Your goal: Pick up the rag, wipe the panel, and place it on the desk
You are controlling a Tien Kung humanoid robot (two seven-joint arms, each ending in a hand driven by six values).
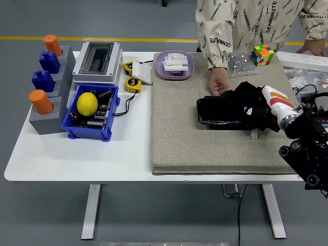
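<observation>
pressing the rag (pixel 249 100) onto panel (pixel 220 111), robot hand (pixel 256 110).

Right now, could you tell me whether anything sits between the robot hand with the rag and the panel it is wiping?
Nothing visible does: the right robot hand presses the rag onto the panel. A person's hand rests at the panel's far edge.

Bright even overhead light, soft faint shadows, sharp focus, no glare
</observation>
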